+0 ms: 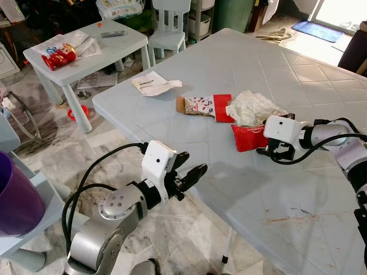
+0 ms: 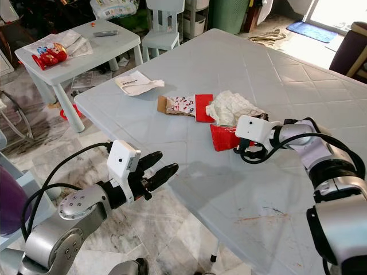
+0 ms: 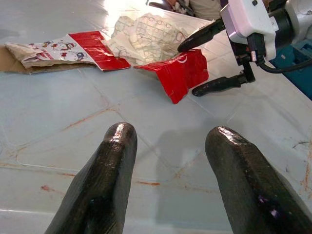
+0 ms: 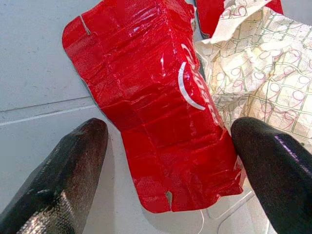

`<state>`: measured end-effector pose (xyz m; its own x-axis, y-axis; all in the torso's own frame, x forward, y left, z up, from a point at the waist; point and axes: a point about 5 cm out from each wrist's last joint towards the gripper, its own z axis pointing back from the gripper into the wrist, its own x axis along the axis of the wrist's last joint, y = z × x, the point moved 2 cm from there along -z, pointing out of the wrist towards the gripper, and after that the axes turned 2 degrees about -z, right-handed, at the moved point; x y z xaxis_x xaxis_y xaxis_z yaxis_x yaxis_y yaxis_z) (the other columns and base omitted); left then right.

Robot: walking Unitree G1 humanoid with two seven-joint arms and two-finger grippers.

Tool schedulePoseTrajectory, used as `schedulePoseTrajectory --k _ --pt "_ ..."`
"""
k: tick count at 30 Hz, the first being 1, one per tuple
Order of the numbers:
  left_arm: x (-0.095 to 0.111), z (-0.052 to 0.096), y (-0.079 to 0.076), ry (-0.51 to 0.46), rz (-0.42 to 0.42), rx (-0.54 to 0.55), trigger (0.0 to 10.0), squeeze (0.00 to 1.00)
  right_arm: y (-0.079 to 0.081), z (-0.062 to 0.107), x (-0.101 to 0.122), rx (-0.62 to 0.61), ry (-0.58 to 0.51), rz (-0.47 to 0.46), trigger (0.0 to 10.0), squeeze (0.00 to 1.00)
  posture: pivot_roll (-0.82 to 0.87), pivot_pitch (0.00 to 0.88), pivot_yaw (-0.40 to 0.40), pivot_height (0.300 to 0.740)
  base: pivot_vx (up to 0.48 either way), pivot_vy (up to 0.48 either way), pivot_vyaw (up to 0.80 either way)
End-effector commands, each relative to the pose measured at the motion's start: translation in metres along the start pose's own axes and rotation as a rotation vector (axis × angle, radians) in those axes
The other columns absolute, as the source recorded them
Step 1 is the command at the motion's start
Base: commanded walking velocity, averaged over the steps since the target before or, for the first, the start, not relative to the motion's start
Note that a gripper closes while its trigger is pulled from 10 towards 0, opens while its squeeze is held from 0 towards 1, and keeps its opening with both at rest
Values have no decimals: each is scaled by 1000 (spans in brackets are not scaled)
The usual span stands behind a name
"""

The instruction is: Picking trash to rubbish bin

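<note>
On the pale grey plastic table [image 1: 298, 189] with its moulded tile pattern lay a flattened glossy red carton [image 4: 156, 107], and the right gripper [image 3: 210, 61] hung over it with its two black fingers spread wide, one on each side of the carton and not gripping it. Touching the carton on its far side was a crumpled sheet of white paper printed with a fine pattern [image 1: 252, 107]. Just beside that lay a flattened brown cardboard sleeve with a red end and printed figures [image 1: 200, 106], and farther off, near the table's edge, a crumpled white paper slip [image 1: 153, 84]. The left gripper [image 1: 184, 171] hovered at the near edge of the table, well apart from the trash, its fingers parted and empty. Beyond stood a small white side table [image 1: 86, 51] carrying a red toy [image 1: 58, 56].
</note>
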<state>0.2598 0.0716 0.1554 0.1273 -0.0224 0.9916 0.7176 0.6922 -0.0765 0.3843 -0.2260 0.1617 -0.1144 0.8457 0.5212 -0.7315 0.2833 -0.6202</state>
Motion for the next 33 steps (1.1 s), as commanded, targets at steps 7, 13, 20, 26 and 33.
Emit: schedulePoseTrajectory --k 7,13,20,26,33 --pt "1 1 -5 4 -3 -24 10000 0 32 -12 -11 135 18 -44 10000 1000 123 136 -37 740 0 0 0" --pt "1 1 -5 3 -2 -23 10000 0 44 -17 -14 162 18 -45 0 1000 123 137 -40 740 0 0 0" --pt "0 1 -6 2 0 -21 10000 0 51 -21 -13 176 2 -48 0 0 123 137 -40 740 0 0 0" --pt "1 0 -6 0 1 -21 10000 0 57 -24 -9 183 -29 -50 0 0 123 136 -43 740 0 0 0" --pt "1 -1 -6 -2 2 -21 10000 0 57 -24 -7 169 -57 -58 0 0 117 134 -44 740 0 0 0"
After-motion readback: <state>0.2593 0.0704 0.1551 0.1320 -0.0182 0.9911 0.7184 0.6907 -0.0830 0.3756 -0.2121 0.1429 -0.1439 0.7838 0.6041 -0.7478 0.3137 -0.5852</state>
